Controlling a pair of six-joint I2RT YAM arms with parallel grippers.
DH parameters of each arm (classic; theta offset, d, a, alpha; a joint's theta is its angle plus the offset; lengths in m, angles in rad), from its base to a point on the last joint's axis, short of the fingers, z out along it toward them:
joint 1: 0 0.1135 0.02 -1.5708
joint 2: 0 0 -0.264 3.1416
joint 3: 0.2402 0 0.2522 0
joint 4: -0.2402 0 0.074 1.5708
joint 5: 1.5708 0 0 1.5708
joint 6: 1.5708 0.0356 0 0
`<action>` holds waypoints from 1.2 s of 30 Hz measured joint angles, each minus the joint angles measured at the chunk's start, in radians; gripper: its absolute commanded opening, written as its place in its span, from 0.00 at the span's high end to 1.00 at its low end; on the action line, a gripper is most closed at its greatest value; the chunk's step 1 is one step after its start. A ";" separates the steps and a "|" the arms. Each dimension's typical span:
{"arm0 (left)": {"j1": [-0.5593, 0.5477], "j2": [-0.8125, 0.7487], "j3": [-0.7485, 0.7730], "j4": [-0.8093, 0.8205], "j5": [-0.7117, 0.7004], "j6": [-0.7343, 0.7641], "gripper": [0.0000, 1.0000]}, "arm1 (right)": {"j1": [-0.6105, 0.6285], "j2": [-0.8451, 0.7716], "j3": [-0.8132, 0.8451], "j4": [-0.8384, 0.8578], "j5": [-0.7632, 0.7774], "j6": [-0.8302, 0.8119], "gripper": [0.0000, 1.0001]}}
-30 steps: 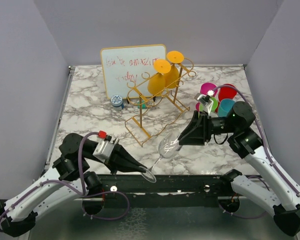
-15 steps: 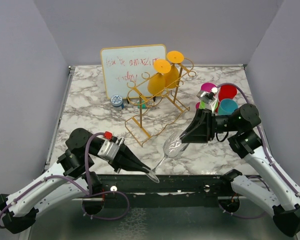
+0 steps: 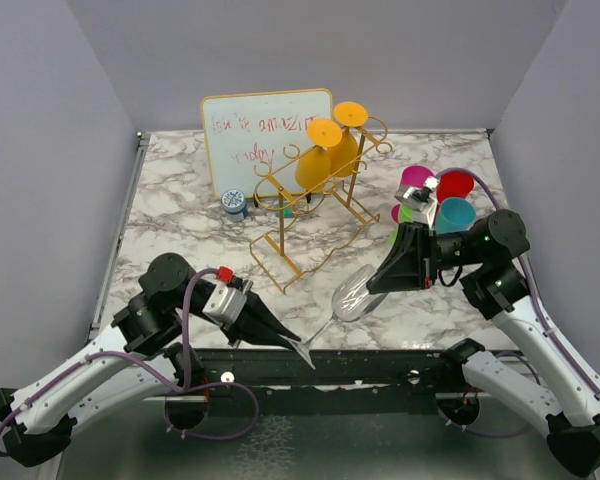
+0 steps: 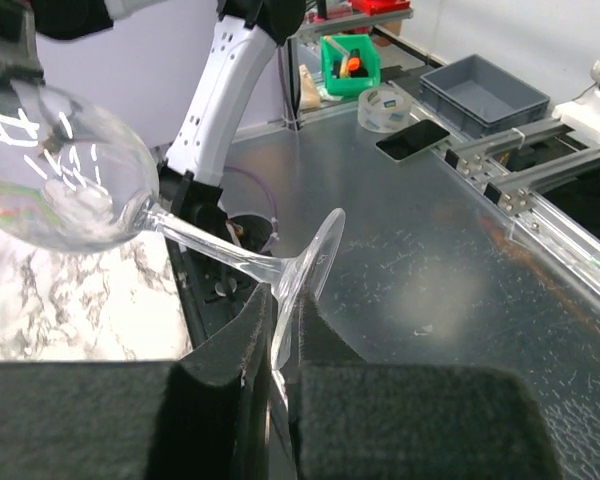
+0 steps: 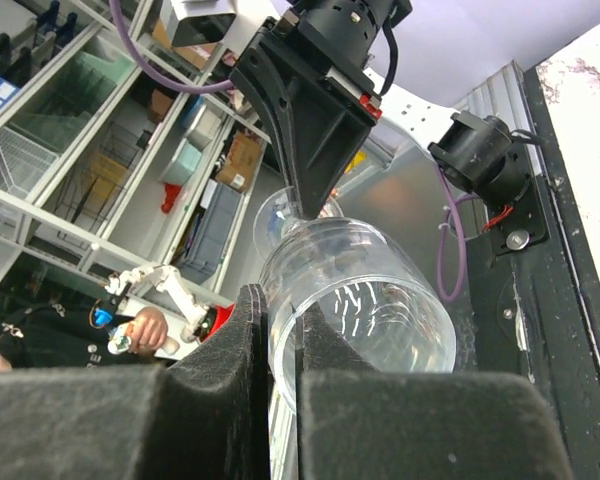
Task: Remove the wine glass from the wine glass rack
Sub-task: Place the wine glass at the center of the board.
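Observation:
A clear wine glass is held tilted over the table's near edge, apart from the gold wire wine glass rack. My left gripper is shut on the glass's foot, with the bowl up to the left in the left wrist view. My right gripper is shut on the bowl's rim. Two orange glasses hang upside down on the rack.
A small whiteboard with red writing stands behind the rack. A small blue round thing lies by it. Several coloured cups are grouped at the right, just behind my right arm. Grey walls close in three sides.
The glass has shifted a little to the right, held at both ends. My right gripper and my left arm moved only a little.

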 measured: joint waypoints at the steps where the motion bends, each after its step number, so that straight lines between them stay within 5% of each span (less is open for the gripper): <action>1: 0.000 -0.001 0.002 -0.013 -0.007 0.003 0.84 | 0.000 0.003 0.006 -0.016 0.000 -0.008 0.99; 5: 0.000 -0.004 0.003 -0.093 -0.072 -0.002 0.55 | 0.000 0.006 0.048 -0.118 0.003 -0.082 0.99; 7: 0.002 0.005 0.014 -0.156 -0.140 -0.005 0.53 | 0.001 0.010 0.076 -0.193 0.014 -0.143 0.99; 18: 0.008 0.027 0.045 -0.377 -0.437 0.002 0.04 | 0.001 0.055 0.188 -0.567 0.163 -0.407 0.99; 25: 0.012 0.053 0.051 -0.432 -0.658 -0.013 0.01 | 0.007 0.094 0.227 -0.796 0.378 -0.557 0.99; 36: 0.016 0.114 0.135 -0.370 -0.729 -0.048 0.01 | 0.016 0.204 0.314 -1.173 0.967 -0.743 0.99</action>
